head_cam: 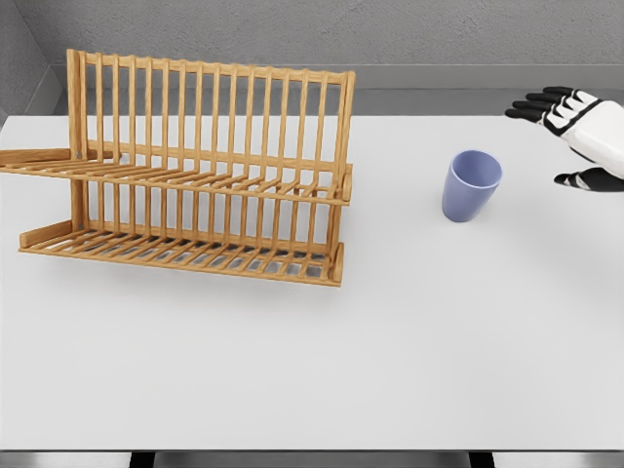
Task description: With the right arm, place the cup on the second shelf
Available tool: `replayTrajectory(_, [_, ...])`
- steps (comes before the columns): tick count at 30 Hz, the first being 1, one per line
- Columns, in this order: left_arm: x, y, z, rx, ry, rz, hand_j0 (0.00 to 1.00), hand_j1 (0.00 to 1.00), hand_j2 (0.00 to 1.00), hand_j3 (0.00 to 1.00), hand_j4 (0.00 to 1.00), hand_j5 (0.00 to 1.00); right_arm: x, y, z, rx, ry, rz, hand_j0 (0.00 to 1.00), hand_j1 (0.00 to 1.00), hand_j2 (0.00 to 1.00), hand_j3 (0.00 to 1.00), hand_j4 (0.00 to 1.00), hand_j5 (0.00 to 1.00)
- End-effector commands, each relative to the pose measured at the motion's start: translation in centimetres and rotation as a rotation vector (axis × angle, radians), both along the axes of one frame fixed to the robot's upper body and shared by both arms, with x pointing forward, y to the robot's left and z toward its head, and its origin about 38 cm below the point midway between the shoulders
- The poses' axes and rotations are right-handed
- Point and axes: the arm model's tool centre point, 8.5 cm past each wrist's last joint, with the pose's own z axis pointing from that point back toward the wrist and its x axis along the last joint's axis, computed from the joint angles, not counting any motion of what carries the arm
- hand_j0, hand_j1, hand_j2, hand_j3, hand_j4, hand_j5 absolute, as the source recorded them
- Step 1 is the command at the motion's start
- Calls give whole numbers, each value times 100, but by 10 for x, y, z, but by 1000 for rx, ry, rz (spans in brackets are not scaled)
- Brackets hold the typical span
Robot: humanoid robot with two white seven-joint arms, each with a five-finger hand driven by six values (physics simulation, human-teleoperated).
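While the blue cup (471, 185) stands upright on the table (390, 341), the right robot hand (577, 132) hovers nearby, fingers spread, empty.

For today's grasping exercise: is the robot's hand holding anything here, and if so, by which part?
Nothing is held. The right hand is at the right edge with its fingers spread, clear of the blue cup, which stands upright on the table.

Table: white top (409, 341) fills most of the view.
Wall: grey, textured (390, 29) behind the table's far edge.
Floor: dark strip (292, 458) below the near edge.
Light: even, soft shadows.
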Motion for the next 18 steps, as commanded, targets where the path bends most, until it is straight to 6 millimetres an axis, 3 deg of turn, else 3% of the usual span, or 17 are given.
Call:
replayTrajectory(1, [0, 0, 0, 0, 0, 0, 100, 100, 100, 100, 100, 100, 0, 1, 1, 6, -2, 4, 100, 100, 100, 100, 100, 100])
replayTrajectory(5, [0, 0, 0, 0, 0, 0, 100, 100, 100, 100, 100, 100, -1, -2, 2, 2, 7, -1, 100, 100, 100, 100, 100, 100])
replayTrajectory(6, [0, 0, 0, 0, 0, 0, 100, 100, 100, 100, 100, 100, 1, 0, -7, -87, 103, 3, 100, 100, 100, 100, 100, 100])
replayTrajectory(9, [0, 0, 0, 0, 0, 0, 100, 100, 100, 100, 100, 100, 28, 32, -16, -285, 290, 59, 100, 100, 100, 100, 100, 100])
replayTrajectory(12, [0, 0, 0, 0, 0, 0, 100, 100, 100, 100, 100, 100, 37, 26, -25, -292, 325, 38, 100, 100, 100, 100, 100, 100])
replayTrajectory(16, [0, 0, 0, 0, 0, 0, 100, 100, 100, 100, 100, 100, 46, 16, 7, -362, 317, 3, 100, 100, 100, 100, 100, 100])
replayTrajectory(18, [0, 0, 0, 0, 0, 0, 100, 100, 100, 100, 100, 100, 49, 19, 9, -379, 328, 7, 100, 100, 100, 100, 100, 100])
